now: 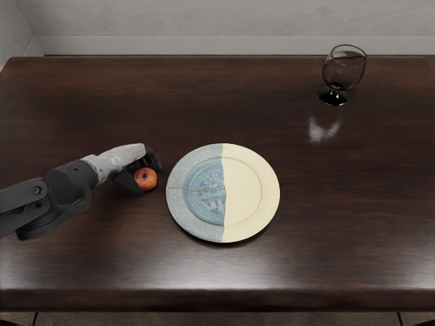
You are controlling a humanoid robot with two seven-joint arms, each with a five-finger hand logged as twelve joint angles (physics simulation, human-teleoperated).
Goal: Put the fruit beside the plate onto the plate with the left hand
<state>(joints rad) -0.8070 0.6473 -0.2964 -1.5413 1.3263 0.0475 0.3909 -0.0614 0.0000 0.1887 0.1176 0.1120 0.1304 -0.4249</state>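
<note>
A small red apple (145, 178) lies on the dark table just left of the plate (253, 193), which is half blue-grey and half cream. My left hand (139, 168) comes in from the picture's left edge and is at the apple. Its dark fingers (151, 158) curl over the apple's far and left sides, and the thumb sits below it. The apple still rests on the table, a small gap from the plate's rim. Whether the fingers press on the fruit is hard to tell. The right arm is out of view.
A stemmed wine glass (342, 73) stands at the far right of the table, well away from the hand. The table's front edge runs along the bottom of the view.
</note>
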